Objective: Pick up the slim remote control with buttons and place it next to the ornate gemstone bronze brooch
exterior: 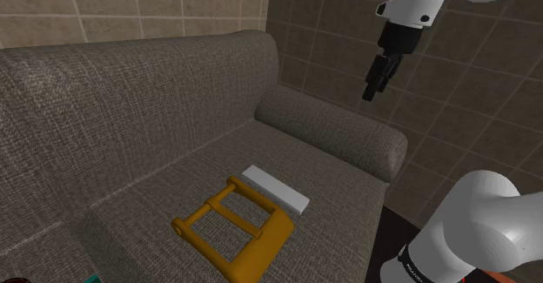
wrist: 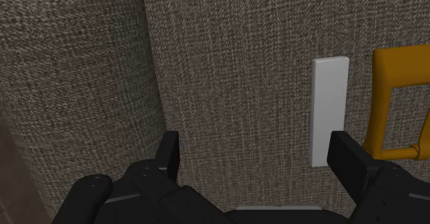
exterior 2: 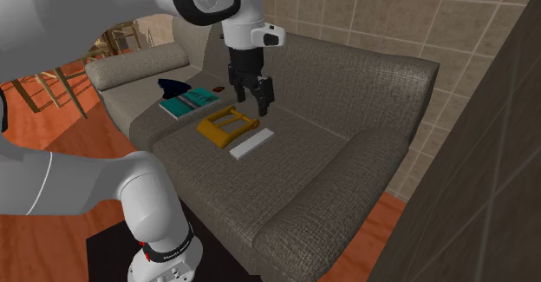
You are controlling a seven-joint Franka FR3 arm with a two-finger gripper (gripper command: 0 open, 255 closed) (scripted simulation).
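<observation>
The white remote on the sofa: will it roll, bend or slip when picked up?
The remote is a flat, straight-edged slab, so it probably stays stiff and won't roll. Its thin profile lying flat on the sofa seat leaves little side to pinch, so it may slip. The orange frame close alongside could get nudged.

A grey-brown sofa [exterior: 130,107] carries a white remote [exterior: 276,190] just beside an orange frame [exterior: 233,229], a teal book [exterior 2: 188,103] farther along.
</observation>
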